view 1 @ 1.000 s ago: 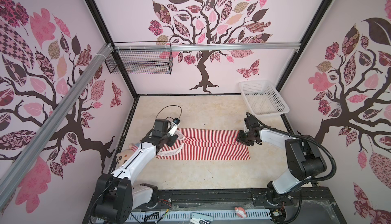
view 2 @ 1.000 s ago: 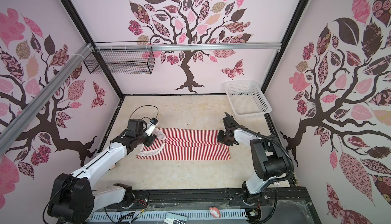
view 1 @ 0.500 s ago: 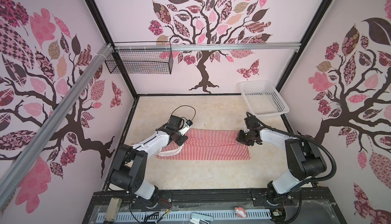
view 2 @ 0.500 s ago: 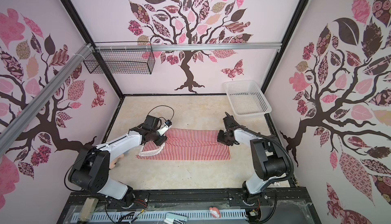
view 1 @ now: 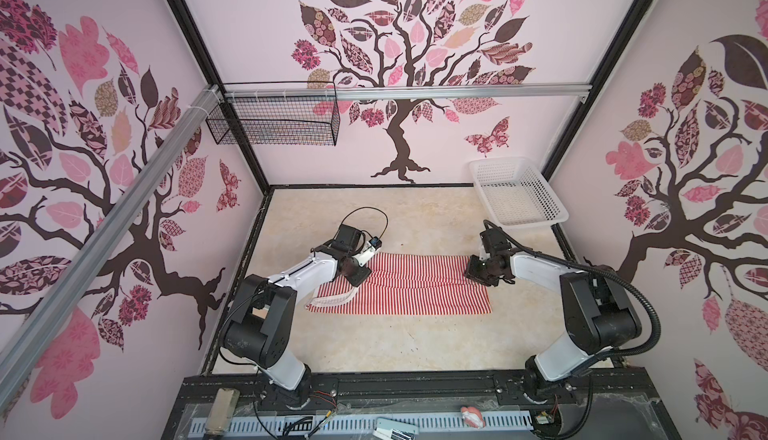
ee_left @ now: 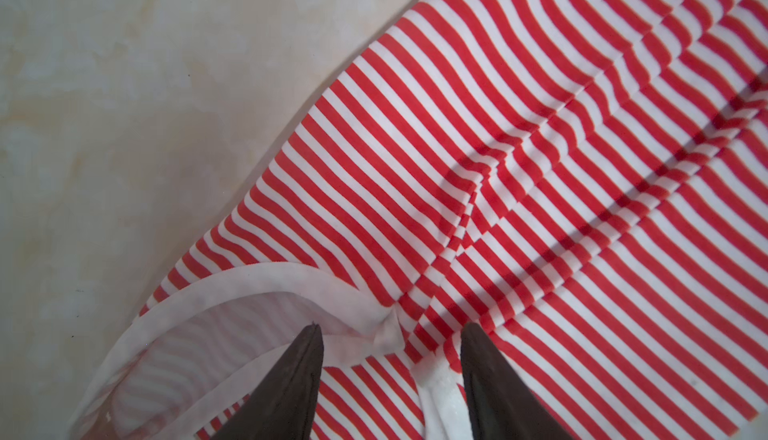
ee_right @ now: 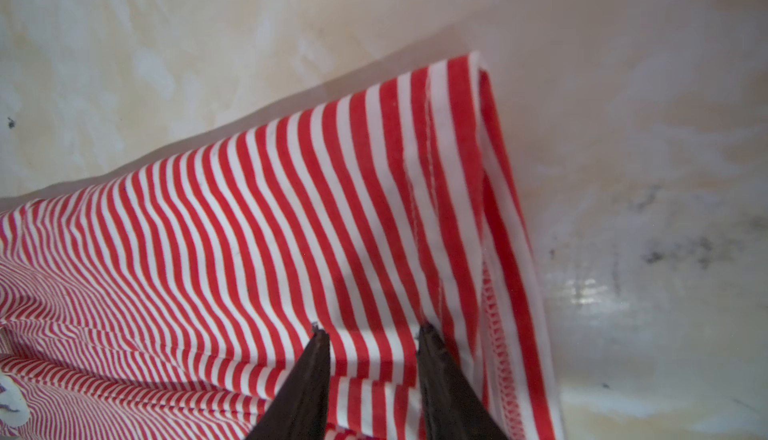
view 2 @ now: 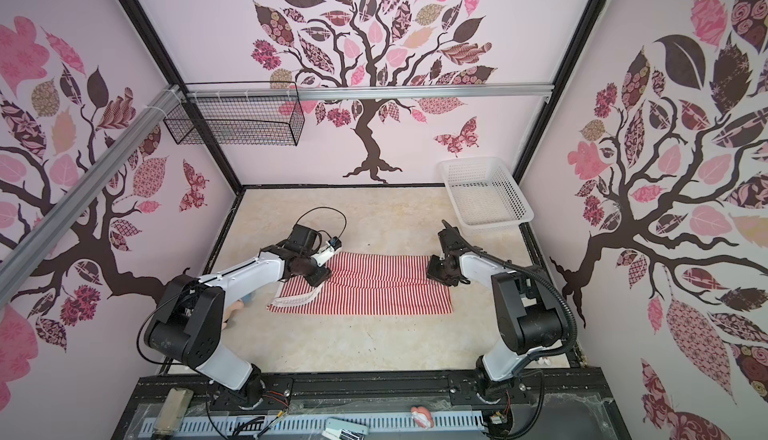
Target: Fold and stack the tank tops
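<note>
One tank top (view 1: 399,288) (view 2: 365,290) with thin red-and-white stripes lies flat in a long strip across the middle of the table. Its white-trimmed armholes are at the left end. My left gripper (view 1: 358,279) (ee_left: 390,334) is down on that end, open. Its fingertips (ee_left: 311,338) straddle the white armhole trim (ee_left: 257,280). At the far right corner, next to the hem (ee_right: 494,292), my right gripper (view 1: 478,273) (ee_right: 370,329) is also open. Its fingertips (ee_right: 426,334) rest on the striped cloth, which is slightly puckered between them.
A white plastic basket (view 1: 528,222) sits at the back right corner of the table. A black wire basket (view 1: 270,126) hangs on the back left rail. A plush doll (view 2: 233,311) peeks out behind the left arm. Small items lie on the front rail (view 1: 471,415).
The left arm has shifted a little at the tank top's left end, so its gripper now sits further right on the cloth. The right arm has stayed still.
</note>
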Controlling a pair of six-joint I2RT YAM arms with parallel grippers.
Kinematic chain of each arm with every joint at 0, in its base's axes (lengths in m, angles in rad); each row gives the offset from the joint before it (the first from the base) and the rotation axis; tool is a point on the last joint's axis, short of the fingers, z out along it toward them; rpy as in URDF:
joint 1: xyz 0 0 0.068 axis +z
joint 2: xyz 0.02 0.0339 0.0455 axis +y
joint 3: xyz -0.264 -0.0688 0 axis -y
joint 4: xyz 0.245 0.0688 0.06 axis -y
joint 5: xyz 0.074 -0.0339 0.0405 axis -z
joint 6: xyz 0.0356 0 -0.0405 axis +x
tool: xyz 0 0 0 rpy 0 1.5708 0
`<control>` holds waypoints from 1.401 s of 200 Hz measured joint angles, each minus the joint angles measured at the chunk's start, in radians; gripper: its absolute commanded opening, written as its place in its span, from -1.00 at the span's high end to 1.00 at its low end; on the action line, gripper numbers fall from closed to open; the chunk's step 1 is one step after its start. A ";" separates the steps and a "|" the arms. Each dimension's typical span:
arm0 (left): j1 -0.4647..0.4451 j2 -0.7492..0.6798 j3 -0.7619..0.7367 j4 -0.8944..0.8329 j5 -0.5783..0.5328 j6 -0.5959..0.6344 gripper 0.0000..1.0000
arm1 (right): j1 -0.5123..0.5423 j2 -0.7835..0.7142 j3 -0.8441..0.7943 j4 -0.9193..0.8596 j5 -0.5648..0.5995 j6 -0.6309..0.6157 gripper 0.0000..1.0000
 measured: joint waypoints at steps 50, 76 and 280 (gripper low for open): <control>0.000 0.062 0.026 -0.006 -0.022 0.011 0.33 | 0.000 0.000 0.000 -0.001 0.000 0.000 0.28; 0.000 0.062 0.048 -0.015 -0.018 0.015 0.87 | 0.000 0.000 0.000 -0.002 0.001 0.001 0.30; -0.003 0.019 -0.058 -0.016 -0.040 0.045 0.47 | -0.001 0.000 0.000 -0.003 0.001 0.004 0.30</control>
